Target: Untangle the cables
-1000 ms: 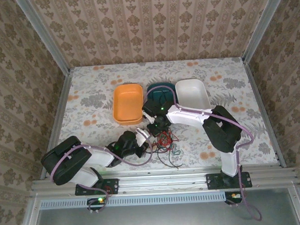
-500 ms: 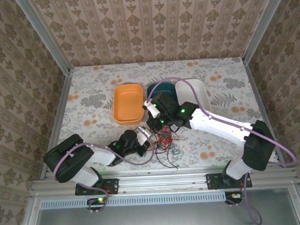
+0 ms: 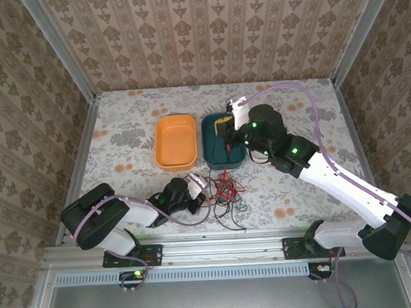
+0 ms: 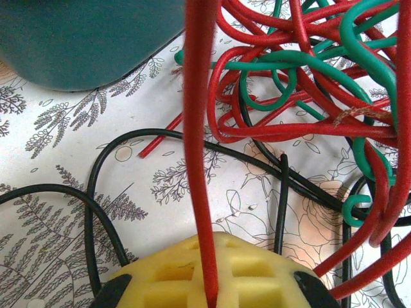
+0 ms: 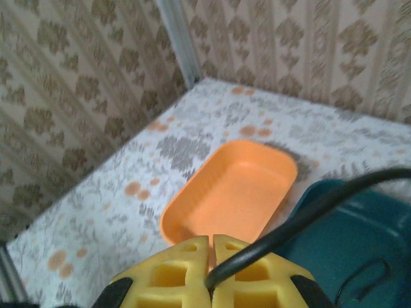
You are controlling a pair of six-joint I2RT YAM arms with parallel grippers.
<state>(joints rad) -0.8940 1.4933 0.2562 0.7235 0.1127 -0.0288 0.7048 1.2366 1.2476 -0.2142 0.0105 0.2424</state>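
1. Little is done: most cables (image 3: pixel 224 192) sit in one red, green and black knot on the table (image 3: pixel 122 130), at 6 o'clock from the teal tray (image 3: pixel 216 158). A thin black loop may already lie inside that tray; it is blurred.
2. The right gripper (image 5: pixel 212 273), pads pressed together, pinches a black cable (image 5: pixel 321 205) above the teal tray.
3. The left gripper (image 4: pixel 212 289), closed, pinches a red cable (image 4: pixel 196 128); the knot lies at 3 o'clock from it.

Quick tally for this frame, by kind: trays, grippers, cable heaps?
Trays: 3 (orange tray, teal tray, white tray)
Grippers: 2 (left gripper shut on a red cable, right gripper shut on a black cable)
Cable heaps: 1 (cable heap of red, green and black strands, too knotted to count)
Total: 6
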